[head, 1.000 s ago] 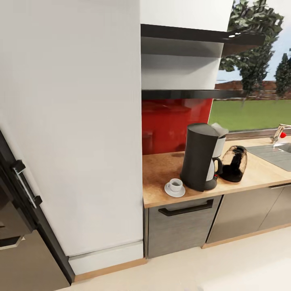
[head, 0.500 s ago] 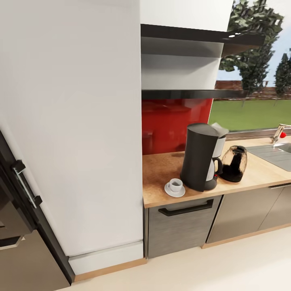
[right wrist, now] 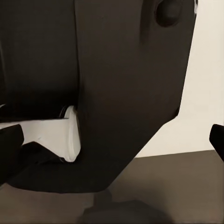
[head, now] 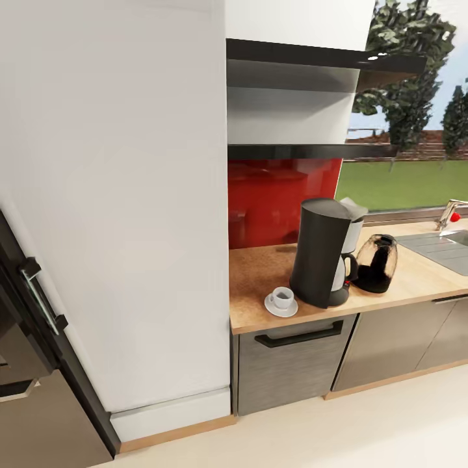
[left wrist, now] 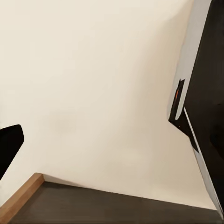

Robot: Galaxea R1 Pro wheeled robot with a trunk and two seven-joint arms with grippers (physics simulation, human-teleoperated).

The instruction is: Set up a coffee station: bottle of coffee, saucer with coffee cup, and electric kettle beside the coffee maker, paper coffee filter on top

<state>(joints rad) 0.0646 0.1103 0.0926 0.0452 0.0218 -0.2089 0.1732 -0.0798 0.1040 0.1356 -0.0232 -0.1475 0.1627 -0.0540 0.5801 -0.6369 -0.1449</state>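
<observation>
- Left gripper: one dark fingertip [left wrist: 9, 147] is seen at the frame edge of the left wrist view, set against a pale floor [left wrist: 93, 84]; whether the jaws are apart or together cannot be told
- Right gripper: dark finger parts [right wrist: 9, 149] are seen at both frame edges of the right wrist view, in front of a large dark body of the robot [right wrist: 130, 84]; the jaw state cannot be told here either
- Coffee maker [head: 322, 253]: shown upright on the wooden countertop [head: 260, 279], in front of the red backsplash [head: 279, 195]
- Paper coffee filter [head: 354, 208]: a pale folded shape is seen resting at the top of the coffee maker
- Saucer [head: 281, 305]: placed on the countertop just beside the coffee maker's base, toward the counter's front edge
- Coffee cup [head: 283, 297]: seated upright on the saucer
- Electric kettle [head: 378, 263]: a dark translucent vessel is shown just beside the coffee maker, on the side toward the sink [head: 442, 247]
- Shelf [head: 312, 151]: a dark board is mounted above the backsplash, under a white cabinet
- Tall white panel [head: 117, 195]: flanks the countertop; a drawer with a dark handle [head: 299, 336] lies below the counter
</observation>
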